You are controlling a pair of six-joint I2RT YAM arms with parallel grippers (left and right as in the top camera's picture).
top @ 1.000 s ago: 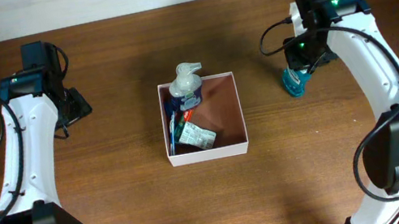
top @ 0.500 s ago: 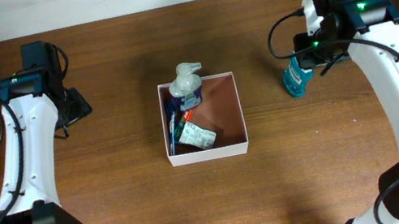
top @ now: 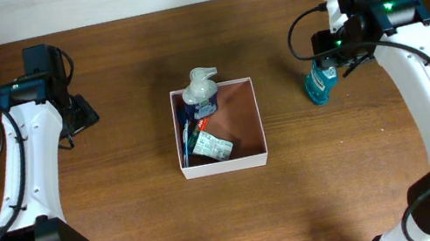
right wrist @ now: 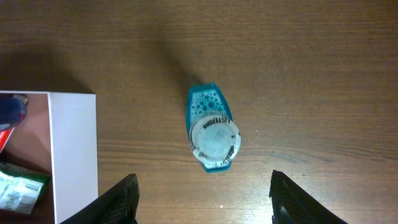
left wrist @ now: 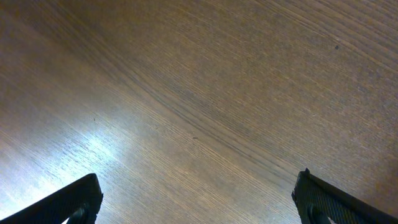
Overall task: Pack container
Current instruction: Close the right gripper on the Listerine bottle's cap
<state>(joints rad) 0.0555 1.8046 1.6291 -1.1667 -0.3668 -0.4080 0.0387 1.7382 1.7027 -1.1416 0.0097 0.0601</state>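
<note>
Wood-grained brown table [top: 153, 220] carries the container [top: 225, 168], a square shallow box with white walls and a reddish-brown inside, which sits open-topped midway between the two arms. Inside it, against the left wall, a clear pump bottle [top: 201, 92] fills the far-left corner with its pump head reaching past the far rim. A blue and red tube [top: 195, 130] lies just nearer than that, and a white and green packet [top: 213, 147] lies toward the near wall. The right half of the container's floor is bare. To the right of the container, apart from it and level with its far wall, a teal bottle [top: 318, 86] stands upright on the wood. The right gripper [top: 334, 51] hangs above that bottle. In the right wrist view its two dark fingers [right wrist: 121, 199] stand wide, one on each side of the teal bottle [right wrist: 211, 134], with clear wood showing between each finger and the bottle, so nothing is held. The container's white right wall [right wrist: 73, 155] shows at the left edge of that view. Far to the left of the container, level with its far wall, the left gripper [top: 79, 113] also stands spread wide. The left wrist view shows its fingertips [left wrist: 68, 202] at the lower corners with only bare wood between them.
</note>
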